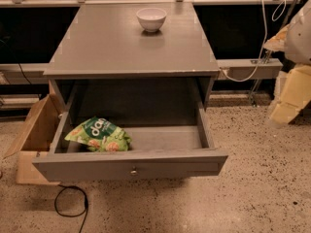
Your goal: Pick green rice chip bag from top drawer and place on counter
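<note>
The green rice chip bag [99, 135] lies flat in the left part of the open top drawer [130, 164], which is pulled out towards me. The grey counter [121, 47] is above it. My gripper [290, 97] shows as a cream and white blurred shape at the far right edge. It is beside the cabinet, at about drawer height, and well apart from the bag.
A white bowl [151, 19] stands at the back middle of the counter. A tan cardboard box [33, 137] sits on the floor left of the drawer. A black cable [73, 204] loops on the floor under the drawer front. A white cable [252, 57] hangs at the right.
</note>
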`<state>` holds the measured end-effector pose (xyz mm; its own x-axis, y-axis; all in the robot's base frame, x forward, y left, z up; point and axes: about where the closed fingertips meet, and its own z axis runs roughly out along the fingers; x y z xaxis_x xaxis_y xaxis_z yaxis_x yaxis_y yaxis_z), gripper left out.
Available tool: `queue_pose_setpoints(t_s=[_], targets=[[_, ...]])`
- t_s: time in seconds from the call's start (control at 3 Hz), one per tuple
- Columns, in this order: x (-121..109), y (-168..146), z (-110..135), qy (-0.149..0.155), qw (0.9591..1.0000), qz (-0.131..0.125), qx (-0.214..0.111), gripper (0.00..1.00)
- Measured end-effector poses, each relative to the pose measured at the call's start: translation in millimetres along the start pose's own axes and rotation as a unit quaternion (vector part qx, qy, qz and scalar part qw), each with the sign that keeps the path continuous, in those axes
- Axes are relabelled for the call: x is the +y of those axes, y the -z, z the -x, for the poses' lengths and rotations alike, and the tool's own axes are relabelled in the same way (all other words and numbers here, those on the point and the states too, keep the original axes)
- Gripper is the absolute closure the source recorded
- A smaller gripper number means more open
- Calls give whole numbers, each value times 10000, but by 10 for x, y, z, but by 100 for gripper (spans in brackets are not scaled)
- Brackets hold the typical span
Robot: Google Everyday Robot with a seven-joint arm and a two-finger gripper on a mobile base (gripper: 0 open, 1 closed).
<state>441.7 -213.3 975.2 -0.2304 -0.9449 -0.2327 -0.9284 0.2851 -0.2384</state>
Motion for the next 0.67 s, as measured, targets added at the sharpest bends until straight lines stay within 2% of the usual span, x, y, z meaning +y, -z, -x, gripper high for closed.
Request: queue_pose_setpoints(t_s=[0.33, 0.67], targets=[[17, -375, 223, -326, 9981, 340, -397, 0], [94, -907, 741, -1173, 9830, 687, -1232, 0]])
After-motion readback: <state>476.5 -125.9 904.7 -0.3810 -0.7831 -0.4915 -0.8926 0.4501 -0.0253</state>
